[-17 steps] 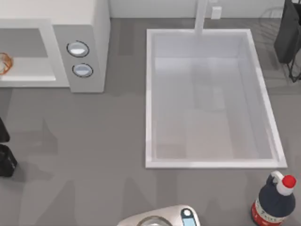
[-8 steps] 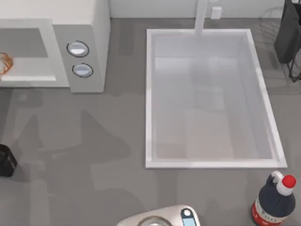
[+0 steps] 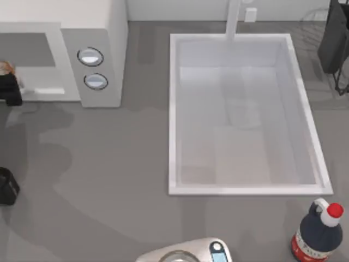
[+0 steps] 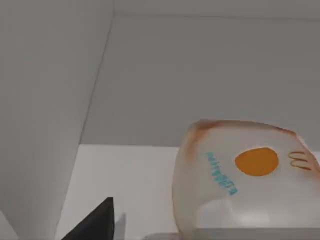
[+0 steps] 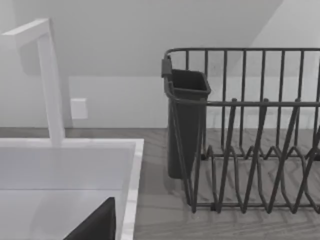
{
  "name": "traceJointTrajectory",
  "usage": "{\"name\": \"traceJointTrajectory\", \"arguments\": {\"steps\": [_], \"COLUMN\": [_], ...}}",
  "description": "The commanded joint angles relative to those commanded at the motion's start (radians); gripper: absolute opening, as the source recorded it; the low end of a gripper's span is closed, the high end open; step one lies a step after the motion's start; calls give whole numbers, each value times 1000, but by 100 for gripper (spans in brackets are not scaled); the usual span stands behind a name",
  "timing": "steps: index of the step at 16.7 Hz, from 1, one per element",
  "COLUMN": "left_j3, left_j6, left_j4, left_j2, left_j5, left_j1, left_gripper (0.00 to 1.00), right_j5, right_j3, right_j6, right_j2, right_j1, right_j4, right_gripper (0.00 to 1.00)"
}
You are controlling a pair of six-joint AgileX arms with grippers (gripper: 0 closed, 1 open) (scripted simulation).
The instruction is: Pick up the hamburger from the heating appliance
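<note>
Kitchen — sink [image 3: 174,114], microwave [image 3: 101,33], dish rack [image 5: 250,150]

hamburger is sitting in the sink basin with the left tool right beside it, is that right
Not the sink. The top view shows the hamburger inside the open microwave at the table's left, with the left tool right beside it. The left wrist view shows it against the white interior walls.

Not much of the AgileX arms on show honestly: the left gripper [image 3: 10,90] is just a matte black blocky shape, and each wrist view catches one plain black angular finger [image 4: 95,225].
</note>
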Motion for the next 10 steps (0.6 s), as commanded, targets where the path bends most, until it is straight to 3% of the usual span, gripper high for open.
{"name": "traceJointTrajectory", "arguments": {"steps": [5,10], "left_j3": [121,144], "left_j6": [14,18], "left_j4": [143,181], "left_j2": [270,323], "left_j5": [21,24], "left_j1": [-33,-69], "left_gripper": [100,100], "right_j5": [0,0], "right_j3": [0,0], "right_j6": [0,0], "right_j2": [0,0], "right_j1": [0,0], "right_j4": [0,0], "right_gripper": [100,100]}}
